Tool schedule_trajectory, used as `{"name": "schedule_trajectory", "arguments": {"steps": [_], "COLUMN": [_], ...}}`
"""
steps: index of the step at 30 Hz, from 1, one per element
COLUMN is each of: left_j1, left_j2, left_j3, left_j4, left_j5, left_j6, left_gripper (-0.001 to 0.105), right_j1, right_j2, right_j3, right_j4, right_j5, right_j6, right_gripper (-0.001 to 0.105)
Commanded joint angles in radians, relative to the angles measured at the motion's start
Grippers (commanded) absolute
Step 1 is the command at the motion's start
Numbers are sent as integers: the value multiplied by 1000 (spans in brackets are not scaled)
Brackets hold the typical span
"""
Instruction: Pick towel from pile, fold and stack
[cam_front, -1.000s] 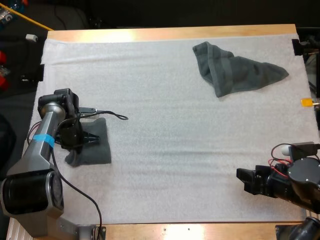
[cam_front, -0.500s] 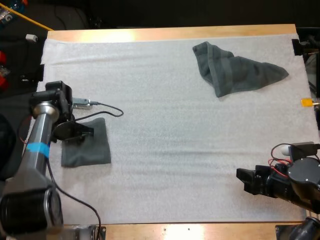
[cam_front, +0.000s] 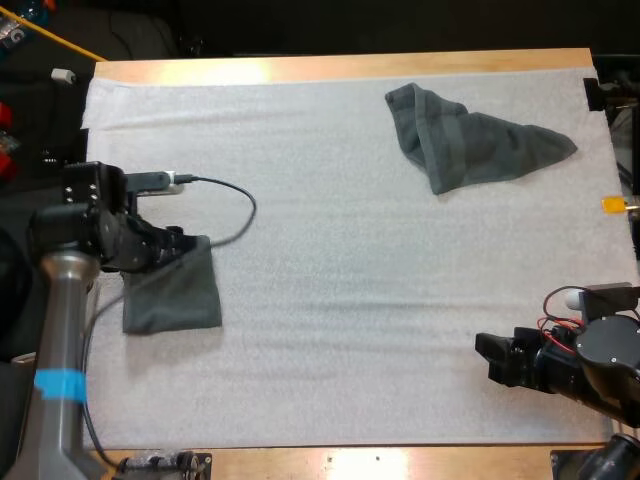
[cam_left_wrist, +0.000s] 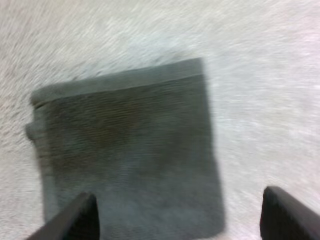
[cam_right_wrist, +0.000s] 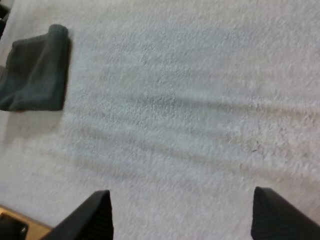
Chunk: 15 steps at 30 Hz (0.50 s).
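Left jaws apart above folded towel (cam_left_wrist: 129, 150)

There's the folded towel (cam_front: 175, 300): dark grey-green cloth, matt, finely ribbed up close. The crumpled towel (cam_front: 480, 148), same soft cloth. The mat (cam_front: 330, 260) looks white, fuzzy, lightly rippled. The bench (cam_front: 300, 68) edge is pale smooth wood with a sheen. The left arm (cam_front: 60, 320) is brushed silver metal.
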<state>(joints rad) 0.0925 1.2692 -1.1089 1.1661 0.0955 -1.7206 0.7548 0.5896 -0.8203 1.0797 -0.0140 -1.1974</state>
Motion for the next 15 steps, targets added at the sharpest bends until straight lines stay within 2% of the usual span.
{"name": "schedule_trajectory", "arguments": {"steps": [1,7,10,15], "left_j1": [-21,-122,-147,-153], "left_j2": [-23,-85,-88,-88], "left_j3": [-8,-8,-8,-8], "left_j4": [4,1,9,35], "left_j5": [13,13,13,13], "left_j6": [-8,-9,-9,-8], "left_gripper": [63,63,63,63], "right_j1": [2,2,-4,-116], "right_j2": [0,51,92,162], "right_j3": [-8,-8,-8,-8], "right_j4": [-5,-23,-95,-223], "right_j5": [15,87,109,73], "right_j6": [-14,-98,-144,-199], "right_gripper": [58,58,58,58]}}
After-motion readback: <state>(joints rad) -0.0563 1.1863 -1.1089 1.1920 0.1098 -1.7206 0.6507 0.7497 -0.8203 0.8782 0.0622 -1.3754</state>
